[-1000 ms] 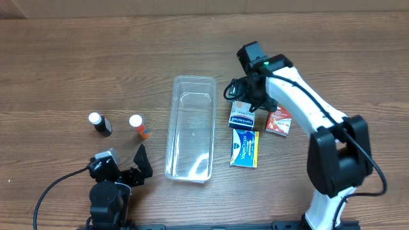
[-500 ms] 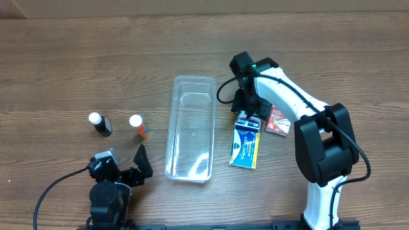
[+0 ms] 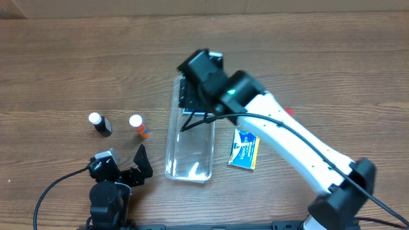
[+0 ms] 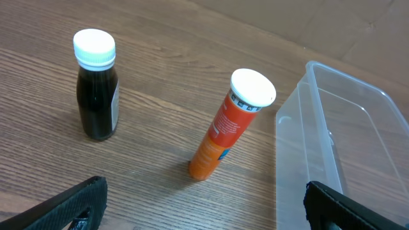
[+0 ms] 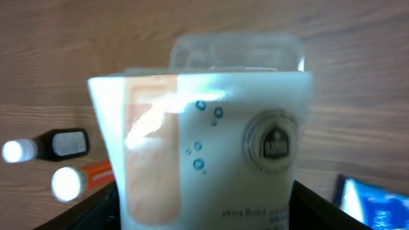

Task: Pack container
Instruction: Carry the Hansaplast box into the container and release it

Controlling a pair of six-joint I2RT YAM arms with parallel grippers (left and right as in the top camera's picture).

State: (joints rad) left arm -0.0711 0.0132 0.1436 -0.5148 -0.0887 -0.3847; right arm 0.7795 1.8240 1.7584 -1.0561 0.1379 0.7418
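Observation:
The clear plastic container (image 3: pixel 189 160) lies lengthwise in the middle of the table; it also shows in the left wrist view (image 4: pixel 332 128) and, behind the box, in the right wrist view (image 5: pixel 236 48). My right gripper (image 3: pixel 192 92) hangs over the container's far end, shut on a white box (image 5: pixel 204 147) with an orange patch and small print; its fingers (image 5: pixel 204 214) flank the box. The arm hides the box from above. My left gripper (image 3: pixel 121 172) rests open and empty at the front left, its fingers (image 4: pixel 204 214) wide apart.
A dark bottle with a white cap (image 3: pixel 100 123) and an orange tube (image 3: pixel 138 126) stand left of the container. A blue and yellow box (image 3: pixel 244 148) lies right of it. A red box (image 3: pixel 289 112) peeks out from under the right arm.
My right gripper has lifted the white box from the group of boxes and swung left with it to above the container's far end. The left arm has not moved.

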